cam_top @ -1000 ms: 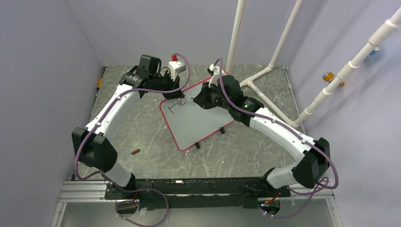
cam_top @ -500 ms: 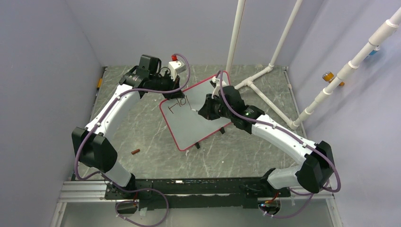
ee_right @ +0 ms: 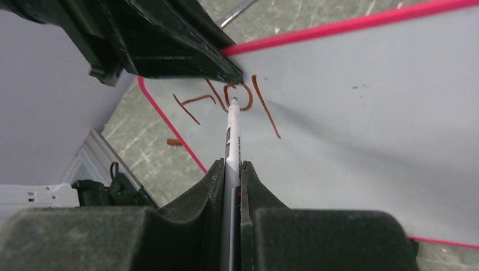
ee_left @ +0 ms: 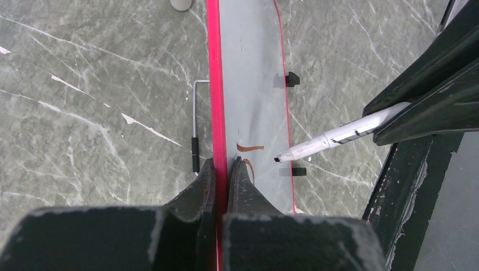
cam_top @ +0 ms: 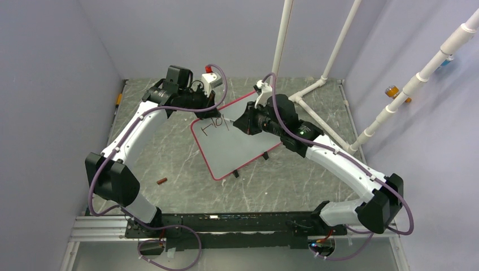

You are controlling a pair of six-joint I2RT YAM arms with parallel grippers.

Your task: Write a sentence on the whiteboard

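Left tool (ee_left: 221,165) clamps the board (ee_left: 254,84) by its rim; right tool (ee_right: 233,166) grips the marker (ee_right: 232,132). Pen pressure could pivot the board, skewing the letters (ee_right: 217,96).

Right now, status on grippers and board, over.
Left gripper shut on board frame. Right gripper shut on marker, tip at the writing. Only a few letters down. Left gripper crowds the writing's top edge.
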